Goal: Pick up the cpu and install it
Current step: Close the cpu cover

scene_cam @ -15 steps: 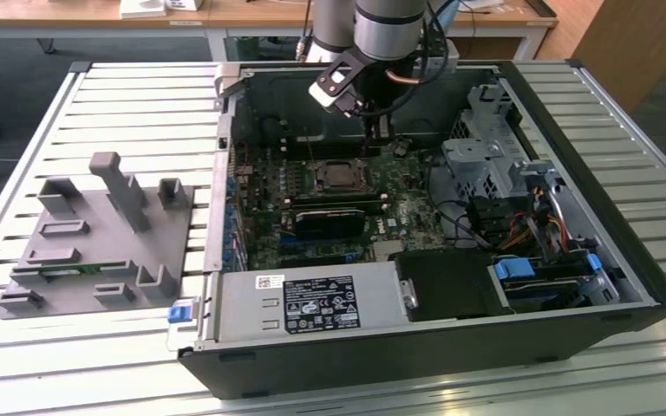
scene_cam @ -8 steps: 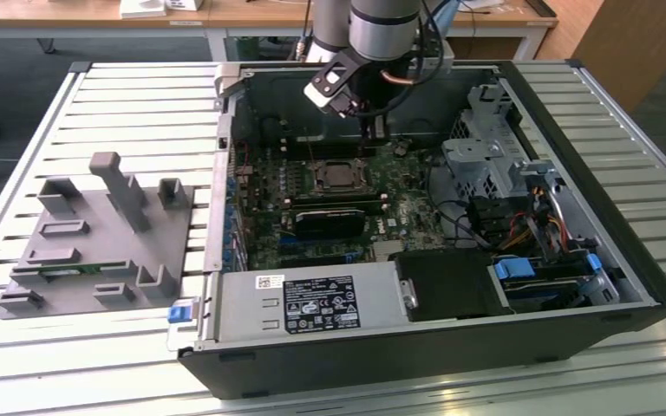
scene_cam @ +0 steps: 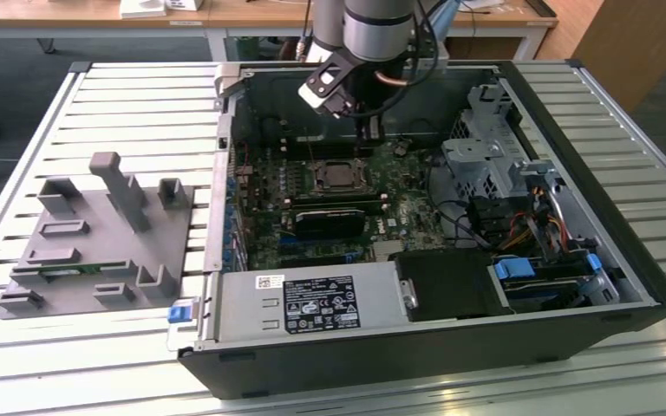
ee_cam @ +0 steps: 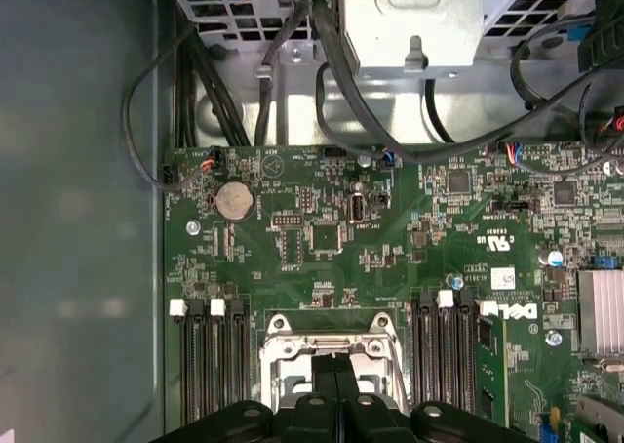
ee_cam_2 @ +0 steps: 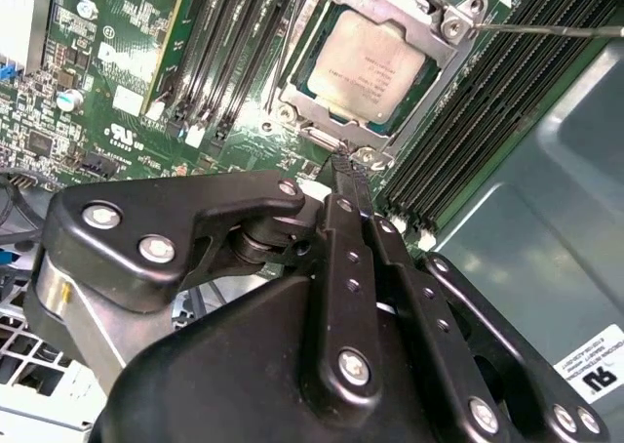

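The cpu [ee_cam_2: 366,60], a flat square chip with a silver-grey top, lies inside the metal socket frame [ee_cam_2: 297,106] on the green motherboard [scene_cam: 408,204]. In the exterior view the cpu [scene_cam: 339,176] sits mid-board inside the open computer case. My gripper [scene_cam: 368,134] hangs just above and behind the socket. In the second wrist view the gripper [ee_cam_2: 343,160] has its black fingers pressed together, nothing between them, tips near the socket's edge. A thin metal lever [ee_cam_2: 551,29] sticks out from the socket corner. In the first wrist view the gripper [ee_cam: 336,380] covers the socket's middle.
Black memory slots [ee_cam: 207,365] flank the socket on both sides. A drive cage [scene_cam: 489,160] and loose cables [scene_cam: 472,221] fill the case at the exterior view's right. The power supply [scene_cam: 310,303] lies at the front. A grey fixture [scene_cam: 90,238] stands on the slatted table.
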### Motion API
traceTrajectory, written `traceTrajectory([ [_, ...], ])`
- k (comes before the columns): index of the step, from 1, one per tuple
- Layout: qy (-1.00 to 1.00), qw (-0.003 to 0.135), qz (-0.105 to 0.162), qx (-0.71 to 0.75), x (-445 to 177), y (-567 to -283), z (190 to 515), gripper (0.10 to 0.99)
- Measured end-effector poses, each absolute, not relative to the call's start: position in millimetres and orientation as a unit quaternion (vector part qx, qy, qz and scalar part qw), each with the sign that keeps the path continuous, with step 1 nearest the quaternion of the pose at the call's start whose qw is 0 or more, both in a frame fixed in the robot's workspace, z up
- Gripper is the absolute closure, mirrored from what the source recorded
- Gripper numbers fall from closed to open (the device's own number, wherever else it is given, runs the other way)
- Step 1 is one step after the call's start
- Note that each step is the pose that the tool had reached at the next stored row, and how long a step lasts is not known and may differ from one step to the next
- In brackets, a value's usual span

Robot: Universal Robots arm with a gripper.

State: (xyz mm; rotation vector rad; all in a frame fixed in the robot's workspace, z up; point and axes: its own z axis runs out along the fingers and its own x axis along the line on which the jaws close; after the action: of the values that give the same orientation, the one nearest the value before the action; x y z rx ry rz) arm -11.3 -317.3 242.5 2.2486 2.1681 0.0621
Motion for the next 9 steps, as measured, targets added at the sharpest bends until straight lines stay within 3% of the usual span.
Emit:
traceTrajectory([
  [9,0.694,0.009,0.020,0.720,-16.7,-320.3,240.7,0.980],
])
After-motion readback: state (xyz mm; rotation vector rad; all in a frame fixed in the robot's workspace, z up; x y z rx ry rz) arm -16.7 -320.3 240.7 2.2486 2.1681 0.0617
